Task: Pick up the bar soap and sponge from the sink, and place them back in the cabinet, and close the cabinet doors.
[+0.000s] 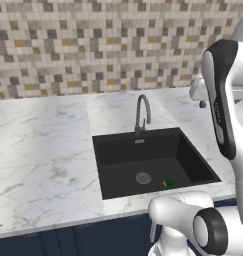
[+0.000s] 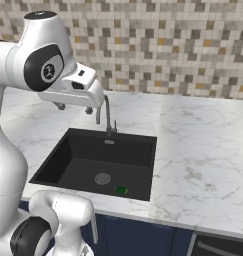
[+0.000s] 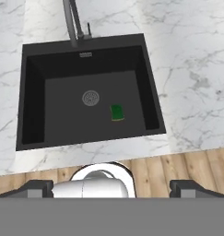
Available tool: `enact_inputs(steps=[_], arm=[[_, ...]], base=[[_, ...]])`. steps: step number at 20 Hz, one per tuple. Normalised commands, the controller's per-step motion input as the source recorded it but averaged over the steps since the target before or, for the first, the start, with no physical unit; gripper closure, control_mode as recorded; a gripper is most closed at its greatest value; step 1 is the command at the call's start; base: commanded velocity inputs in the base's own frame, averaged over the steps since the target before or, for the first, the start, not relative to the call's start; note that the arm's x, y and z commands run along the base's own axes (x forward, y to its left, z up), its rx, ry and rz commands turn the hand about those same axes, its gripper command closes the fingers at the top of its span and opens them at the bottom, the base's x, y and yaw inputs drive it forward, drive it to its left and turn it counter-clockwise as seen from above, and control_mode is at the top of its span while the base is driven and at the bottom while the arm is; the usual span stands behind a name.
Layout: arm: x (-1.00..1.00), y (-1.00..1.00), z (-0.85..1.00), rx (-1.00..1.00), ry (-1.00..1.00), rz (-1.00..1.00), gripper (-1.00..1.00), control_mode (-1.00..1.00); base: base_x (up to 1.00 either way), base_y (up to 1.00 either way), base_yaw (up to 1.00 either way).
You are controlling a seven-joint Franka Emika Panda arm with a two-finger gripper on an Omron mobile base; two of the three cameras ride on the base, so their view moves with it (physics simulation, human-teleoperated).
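We are high over the sink, getting ready to pick up the sponge.

Our claw (image 3: 111,188) is wide and holds nothing; it hangs well above the black sink (image 3: 150,97), looking straight down into it. The sponge (image 3: 117,113) lies flat on the sink floor, just right of the drain (image 3: 90,97) and near the near wall. The tap (image 3: 73,23) stands on the counter (image 3: 191,69) at the far side of the sink. We cannot see the soap in the sink, and we cannot see the cabinet from here. We think this is the very first step. Next we should go down over the sponge, put one finger on each side, and squeeze. We must keep away from the sink wall.
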Motion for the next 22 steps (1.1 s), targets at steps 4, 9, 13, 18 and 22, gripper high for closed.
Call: enact_inputs(steps=[4,9,13,18,22], arm=[[0.03,-0.15,-0.08,0.00,0.00,0.00,-1.00,-1.00],[0.00,-0.02,-0.04,0.00,0.02,0.00,-1.00,-1.00],[0.00,-0.01,-0.17,0.00,0.00,0.00,-1.00,-1.00],[0.03,0.00,-0.24,0.00,0.00,0.00,-1.00,-1.00],[0.00,0.00,-0.23,0.00,0.00,0.00,-1.00,-1.00]], base=[[0.00,0.00,0.00],[0.00,0.00,0.00],[0.00,0.00,0.00],[0.00,0.00,0.00],[0.00,0.00,0.00]])
